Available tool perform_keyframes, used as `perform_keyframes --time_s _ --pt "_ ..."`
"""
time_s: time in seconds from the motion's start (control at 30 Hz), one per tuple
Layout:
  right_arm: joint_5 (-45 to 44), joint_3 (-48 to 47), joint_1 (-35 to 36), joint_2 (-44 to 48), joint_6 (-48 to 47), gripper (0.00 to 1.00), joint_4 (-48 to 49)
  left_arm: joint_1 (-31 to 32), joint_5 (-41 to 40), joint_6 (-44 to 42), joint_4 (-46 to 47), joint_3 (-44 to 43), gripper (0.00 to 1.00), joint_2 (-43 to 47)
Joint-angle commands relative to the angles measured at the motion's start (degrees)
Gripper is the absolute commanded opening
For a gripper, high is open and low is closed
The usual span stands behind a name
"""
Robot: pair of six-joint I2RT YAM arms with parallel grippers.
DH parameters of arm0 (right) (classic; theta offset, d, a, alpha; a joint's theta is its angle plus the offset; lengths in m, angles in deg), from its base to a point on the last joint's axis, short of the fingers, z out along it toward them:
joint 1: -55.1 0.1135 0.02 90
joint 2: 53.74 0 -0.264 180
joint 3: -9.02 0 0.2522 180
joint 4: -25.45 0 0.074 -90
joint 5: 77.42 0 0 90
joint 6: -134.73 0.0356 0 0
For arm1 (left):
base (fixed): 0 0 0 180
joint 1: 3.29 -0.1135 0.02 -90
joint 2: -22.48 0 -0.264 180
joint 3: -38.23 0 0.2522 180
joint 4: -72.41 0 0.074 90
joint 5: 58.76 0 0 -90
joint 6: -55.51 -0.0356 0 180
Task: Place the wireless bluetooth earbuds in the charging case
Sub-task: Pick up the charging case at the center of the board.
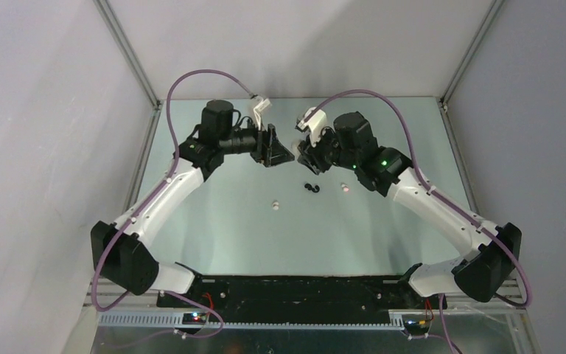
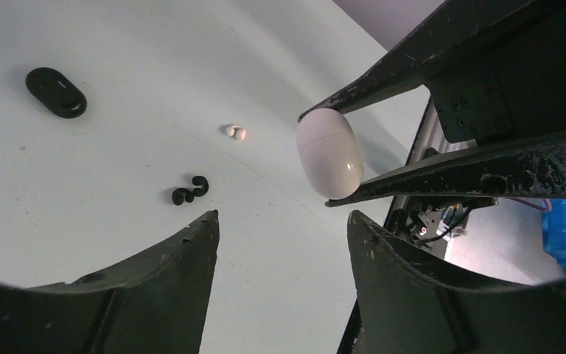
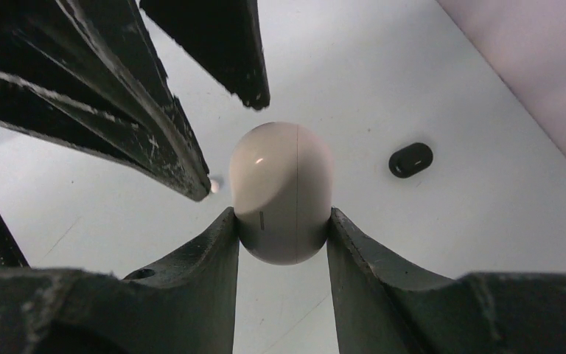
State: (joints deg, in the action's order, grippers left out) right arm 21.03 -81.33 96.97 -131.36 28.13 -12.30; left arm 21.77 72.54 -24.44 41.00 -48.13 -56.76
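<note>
Nearest the arm bases, one white earbud (image 1: 274,203) is lying alone on the table (image 1: 214,221). A little farther in, the two black earbuds (image 2: 190,191) are lying hooked together and touching. A second white earbud (image 1: 344,188) is sitting near them on the right arm's side. None of them is resting in a case yet.

Beyond them, the right gripper (image 3: 281,215) is pinching the white charging case (image 2: 329,153) across its narrow sides and holding it off the table, with its lid seam showing closed. The left gripper (image 2: 284,215) is facing it from just beside, its jaws standing spread with nothing between them. Farthest back, the black charging case (image 2: 56,92) is lying flat and closed, well apart from the rest.

The likeliest trouble is coming from the white case itself. It is looking smooth and rounded, and only the fingertips are gripping it, near one end. A push from the left fingers on the lid could be twisting it out of the pinch and dropping it onto the table near the earbuds. The two grippers are also working very close together, so their fingers are risking a clash. The earbuds are looking tiny enough to scatter if anything lands among them.
</note>
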Motion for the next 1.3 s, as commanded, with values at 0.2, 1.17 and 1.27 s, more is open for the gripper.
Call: perform_keyframes --time_s 0.2,1.17,1.27 --pt "-1.4 -2.9 3.0 -1.2 -0.2 0.23 2.9 0.4 4.3 -2.0 2.0 -2.2 0.61 0.0" --pt "-7.4 -2.9 5.8 -2.4 0.4 0.19 6.9 -0.4 14.2 -1.2 2.0 -5.3 0.49 -4.2" --pt "-7.7 -2.9 5.8 -2.5 0.3 0.19 6.9 -0.9 16.2 -0.6 2.1 -5.9 0.54 -4.8"
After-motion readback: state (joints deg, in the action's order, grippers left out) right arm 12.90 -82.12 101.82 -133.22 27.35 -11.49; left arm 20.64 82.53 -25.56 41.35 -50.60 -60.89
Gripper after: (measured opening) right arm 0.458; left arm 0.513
